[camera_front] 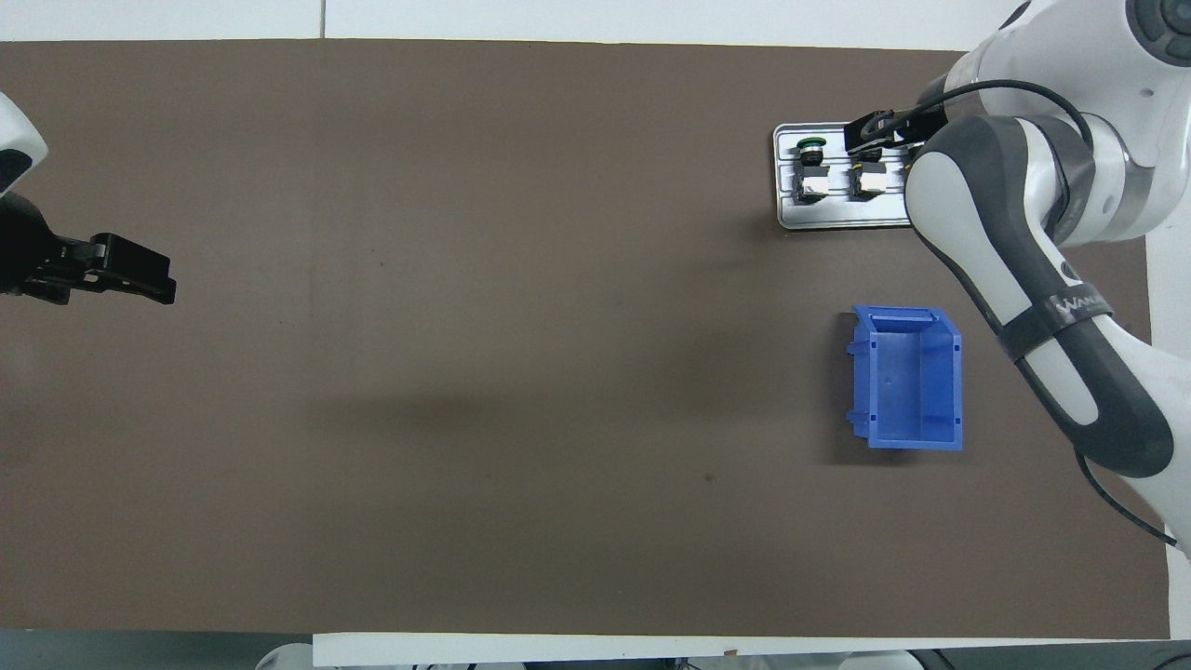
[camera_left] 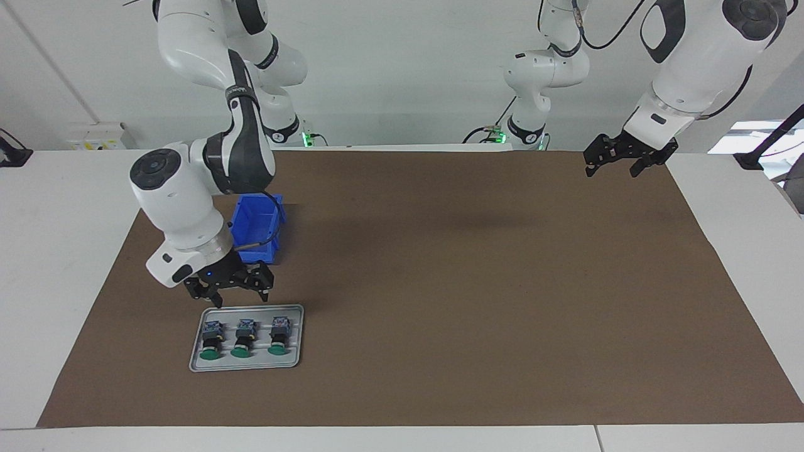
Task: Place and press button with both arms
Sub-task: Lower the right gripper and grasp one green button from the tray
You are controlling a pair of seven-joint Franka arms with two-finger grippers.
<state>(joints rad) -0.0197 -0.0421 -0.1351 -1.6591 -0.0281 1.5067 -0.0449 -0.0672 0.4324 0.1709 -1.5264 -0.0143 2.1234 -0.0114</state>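
The right gripper (camera_left: 237, 293) hangs with jaws spread over the tray (camera_left: 300, 339), at its 12 o'clock edge in the facing view, likely lining up a pick. Three buttons (camera_left: 242, 337) lie there untouched. The left gripper (camera_left: 619, 162), jaws spread, waits.
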